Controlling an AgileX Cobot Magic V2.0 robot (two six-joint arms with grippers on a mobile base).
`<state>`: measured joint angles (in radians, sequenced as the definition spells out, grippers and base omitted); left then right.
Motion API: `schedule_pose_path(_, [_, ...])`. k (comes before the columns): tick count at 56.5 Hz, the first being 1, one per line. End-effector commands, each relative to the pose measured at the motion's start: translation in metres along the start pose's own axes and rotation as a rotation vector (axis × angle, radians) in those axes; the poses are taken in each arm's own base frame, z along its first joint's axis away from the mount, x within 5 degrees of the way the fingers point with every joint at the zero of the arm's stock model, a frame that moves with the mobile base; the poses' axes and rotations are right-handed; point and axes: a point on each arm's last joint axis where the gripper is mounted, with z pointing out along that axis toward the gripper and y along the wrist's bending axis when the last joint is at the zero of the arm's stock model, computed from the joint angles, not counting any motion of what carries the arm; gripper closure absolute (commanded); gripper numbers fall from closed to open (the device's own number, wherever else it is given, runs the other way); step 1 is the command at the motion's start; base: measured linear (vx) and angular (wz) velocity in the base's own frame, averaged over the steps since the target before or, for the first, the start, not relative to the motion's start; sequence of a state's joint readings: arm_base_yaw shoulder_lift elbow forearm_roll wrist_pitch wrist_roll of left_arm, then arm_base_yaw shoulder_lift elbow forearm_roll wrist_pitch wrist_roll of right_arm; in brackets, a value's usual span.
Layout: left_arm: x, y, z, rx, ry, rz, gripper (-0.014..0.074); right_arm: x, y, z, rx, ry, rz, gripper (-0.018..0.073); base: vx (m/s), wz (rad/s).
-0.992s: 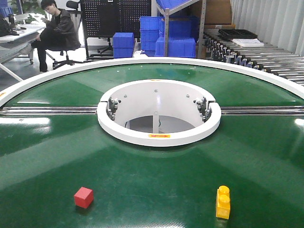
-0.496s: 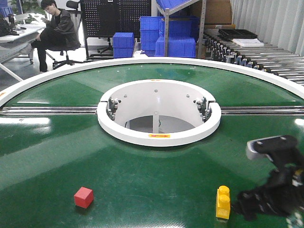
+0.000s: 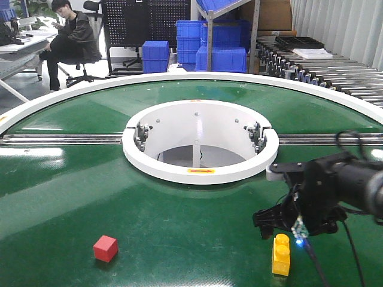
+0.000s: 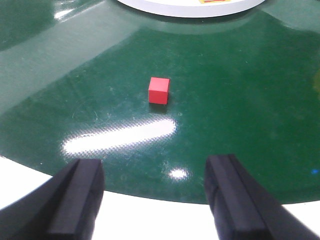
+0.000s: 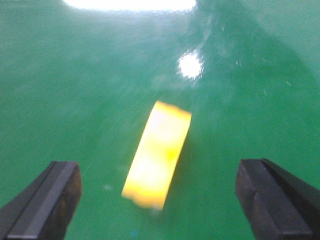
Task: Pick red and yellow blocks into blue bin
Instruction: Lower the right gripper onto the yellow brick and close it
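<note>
- The yellow studded brick [image 3: 281, 255] lies flat on the green tabletop [image 3: 191, 227], near right (blurred in the wrist view).
- The right pincer [image 5: 157, 192] hangs close over it, jaws spread wide, touching neither side.
- The red cube [image 3: 105, 248] sits well apart, near left.
- The left pincer [image 4: 157, 200], also spread, hovers over the tabletop's white edge [image 4: 150, 225], short of the cube.

In the right wrist view the yellow brick [image 5: 157, 155] is smeared by blur, so its studs cannot be read. The fingers [image 5: 45, 200] of the right end effector [image 5: 157, 172] and of the left end effector [image 4: 155, 167] are cut off by the lower edge.
</note>
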<state>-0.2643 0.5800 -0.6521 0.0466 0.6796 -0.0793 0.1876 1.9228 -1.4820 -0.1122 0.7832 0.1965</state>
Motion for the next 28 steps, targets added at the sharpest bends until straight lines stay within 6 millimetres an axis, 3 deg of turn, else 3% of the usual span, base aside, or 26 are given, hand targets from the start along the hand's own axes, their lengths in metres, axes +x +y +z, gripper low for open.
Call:
schedule_pose_path(1, [-0.016, -0.001, -0.004, 0.011, -0.099, 0.004, 0.0062, -0.020, -0.002, -0.015, 0.024, -0.088, 0.007, -0.0073, 0.00, 0.00])
schedule_pose_path(17, [-0.015, -0.001, -0.004, 0.011, -0.095, 0.004, 0.0062, -0.018, 0.001, 0.022, 0.035, -0.017, 0.028, -0.0011, 0.00, 0.00])
schedule_pose_path(28, [-0.015, -0.001, -0.004, 0.011, -0.095, 0.004, 0.0062, -0.014, 0.003, 0.032, 0.017, 0.022, 0.043, 0.0030, 0.00, 0.00])
